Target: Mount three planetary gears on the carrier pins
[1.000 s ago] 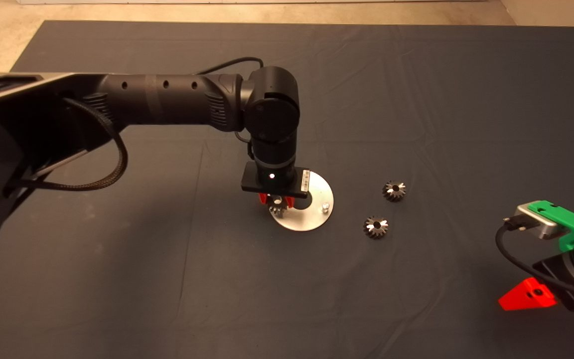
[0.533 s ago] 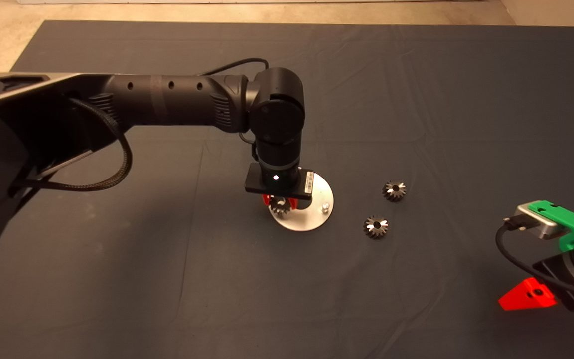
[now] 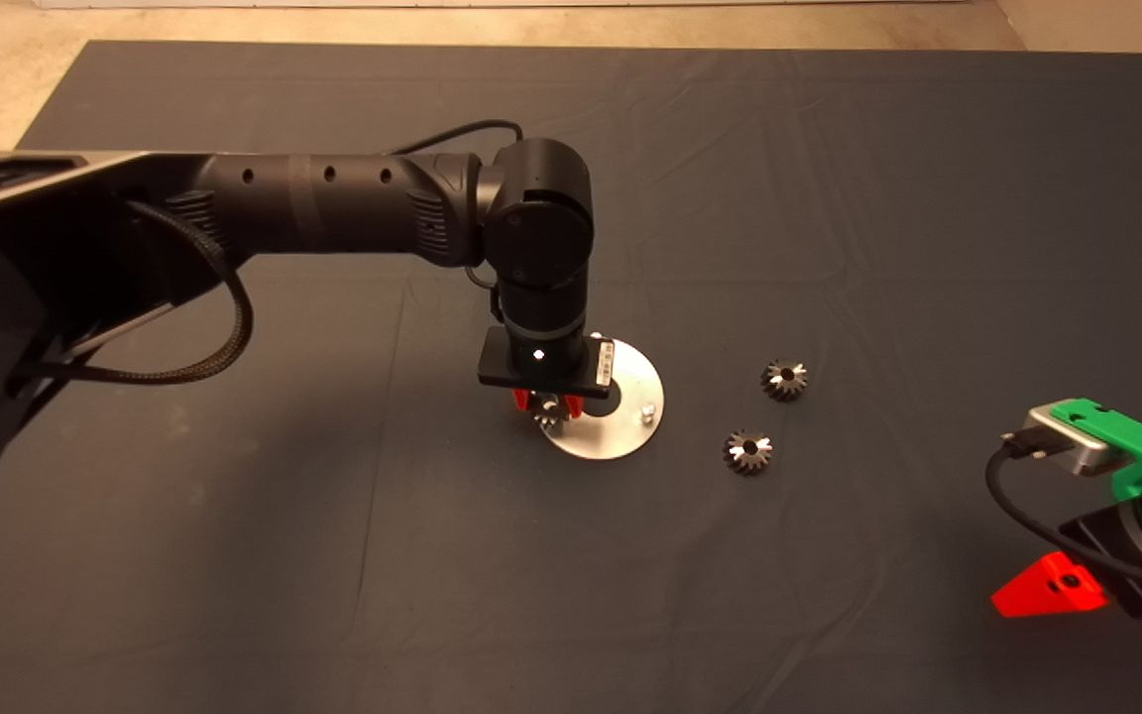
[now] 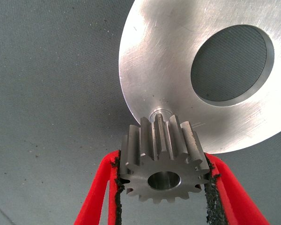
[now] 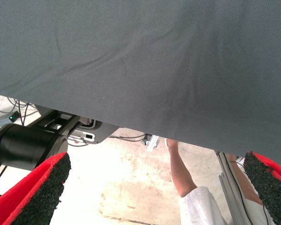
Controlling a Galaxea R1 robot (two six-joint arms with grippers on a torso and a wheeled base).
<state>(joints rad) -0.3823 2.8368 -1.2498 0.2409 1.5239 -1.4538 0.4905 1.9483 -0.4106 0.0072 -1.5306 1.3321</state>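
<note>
My left gripper hangs over the near-left rim of the round silver plate, shut on one planetary gear. That gear is tilted between the black pads, just above a carrier pin that peeks out beneath its teeth. A second carrier pin stands bare at the plate's right rim. Two more planetary gears lie on the mat to the right of the plate. My right gripper waits at the lower right edge, open and holding nothing.
The dark mat is creased around the plate. The left arm reaches in across the mat's left half. In the right wrist view a person's leg and floor equipment show beyond the mat's edge.
The left gripper with the gear shifted slightly right over the plate, then came back left to the rim pin. The loose gears and right arm have not moved.
</note>
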